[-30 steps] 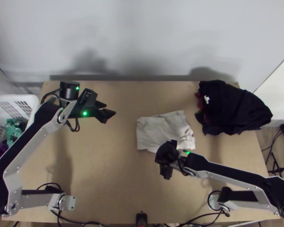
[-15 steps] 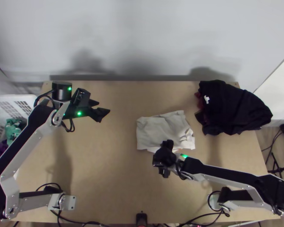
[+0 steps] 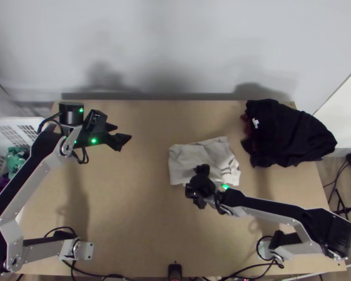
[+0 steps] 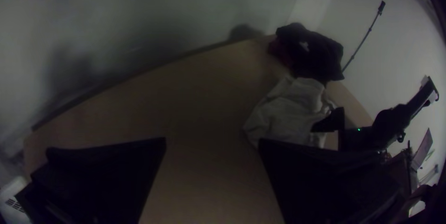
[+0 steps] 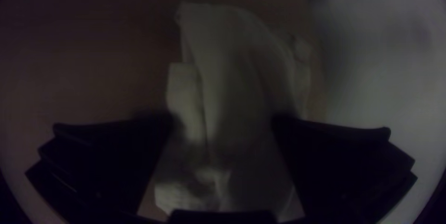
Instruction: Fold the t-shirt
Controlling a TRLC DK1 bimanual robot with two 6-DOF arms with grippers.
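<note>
In the top view my left gripper [image 3: 121, 134] is over the table's back left part, well apart from the cloth, its fingers parted. My right gripper [image 3: 201, 186] is at the near edge of the light grey t-shirt [image 3: 201, 157], which lies folded into a compact, wrinkled bundle right of the table's middle. The left wrist view has my left gripper [image 4: 212, 145] open with nothing between its fingers and the t-shirt [image 4: 283, 115] beyond. Between the widely parted fingers of my right gripper [image 5: 223, 121] in the right wrist view, layers of the t-shirt [image 5: 232, 75] lie below.
A heap of dark clothes [image 3: 288, 133] with a dark red piece lies at the table's back right. At the left stands a white basket [image 3: 30, 122] with green and purple cloth. Bare tabletop [image 3: 128, 201] stretches left of the t-shirt, and a wall rises behind.
My left gripper has moved left, away from the t-shirt. My right gripper has shifted slightly up the picture and left, over the t-shirt's near edge. The t-shirt lies nearly as before.
</note>
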